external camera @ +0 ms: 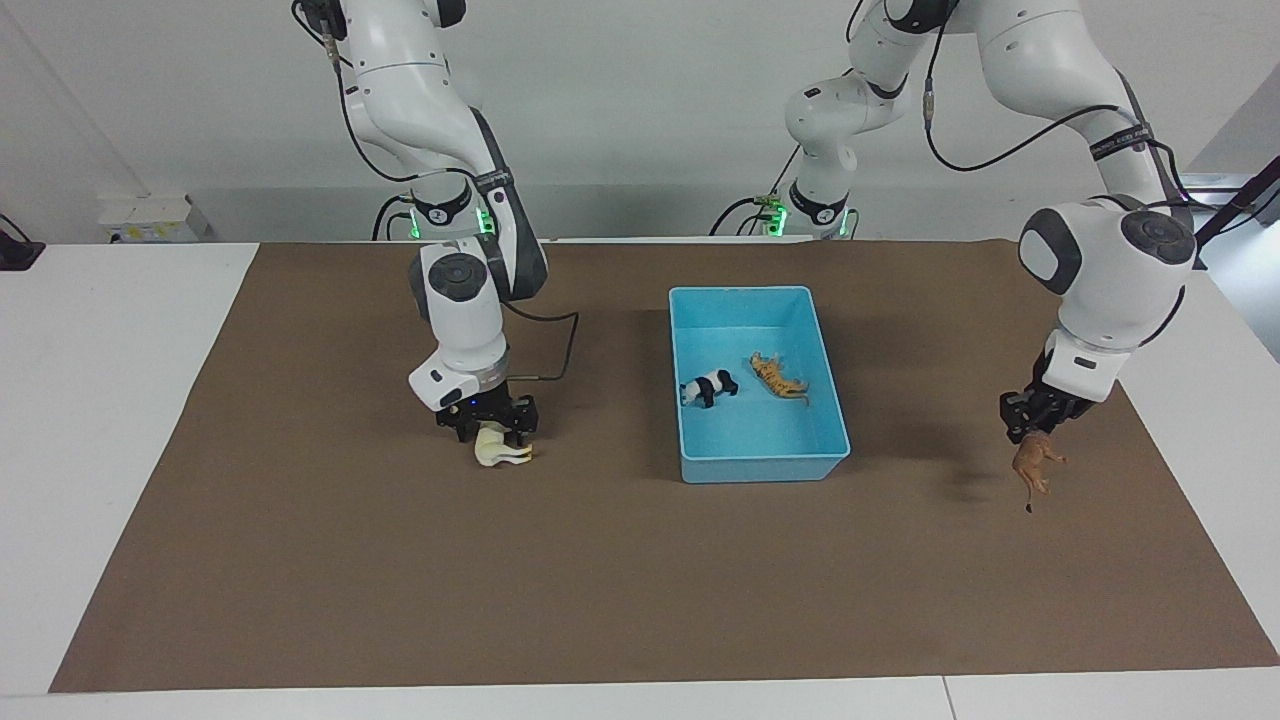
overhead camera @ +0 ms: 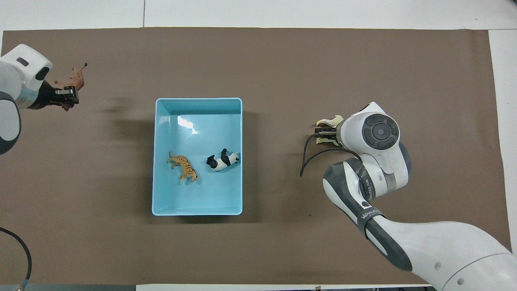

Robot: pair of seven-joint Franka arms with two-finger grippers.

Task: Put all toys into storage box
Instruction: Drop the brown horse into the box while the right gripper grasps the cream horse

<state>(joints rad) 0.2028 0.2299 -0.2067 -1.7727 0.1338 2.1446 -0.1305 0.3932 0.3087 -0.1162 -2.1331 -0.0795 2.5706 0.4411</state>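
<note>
Brown lion (external camera: 1035, 466) is dangling in the air from the left gripper (external camera: 1030, 425), clamped by one end, over the mat (external camera: 620, 580) near the left arm's edge. That thin pinch could let it swing loose before reaching the box (external camera: 762, 463). At the right arm's end, the right gripper (external camera: 490, 425) is straddling the horse (external camera: 497, 448) on the mat; whether it's gripping, can't tell. Panda (external camera: 708, 388) and tiger (external camera: 778, 376) are lying in the box.

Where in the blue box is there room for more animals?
The storage box is bare in the half farther from the robots, and along the wall nearest them. The tiger and panda crowd the middle. The left gripper holds the lion.
</note>
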